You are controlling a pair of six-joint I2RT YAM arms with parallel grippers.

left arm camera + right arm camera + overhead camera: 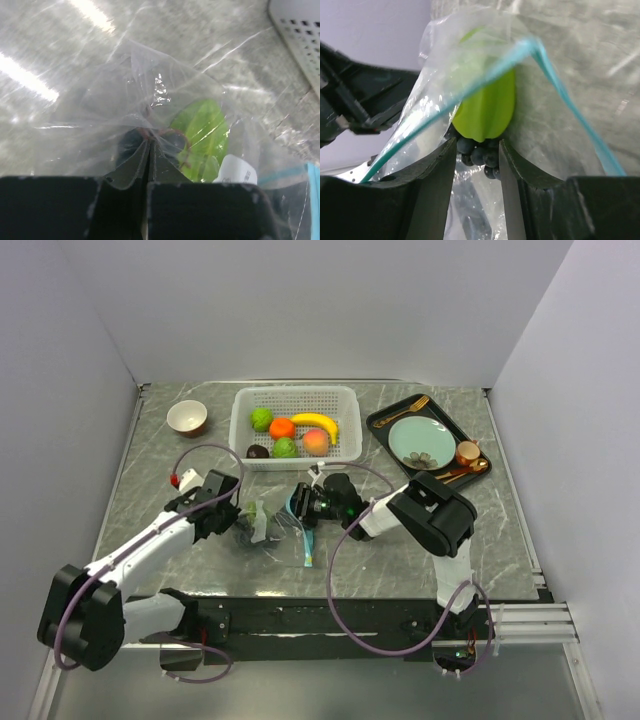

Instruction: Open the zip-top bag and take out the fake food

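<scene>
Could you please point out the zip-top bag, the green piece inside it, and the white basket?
zip-top bag [150, 85]: left wrist view, on its crinkled clear wall.
green piece [487, 107]: right wrist view, on the middle of its body.
white basket [297, 398]: top external view, on its far perforated wall.

- zip-top bag [150, 95]: near part hidden behind left gripper [150, 145]; teal strip [314, 200] cut off at right picture edge.
- green piece [487, 107]: veiled by plastic, kind unclear.
- dark grapes [480, 156]: partly hidden between fingers of right gripper [476, 145].
- white basket [300, 35], surface's far edge: only a corner in left wrist view.
</scene>
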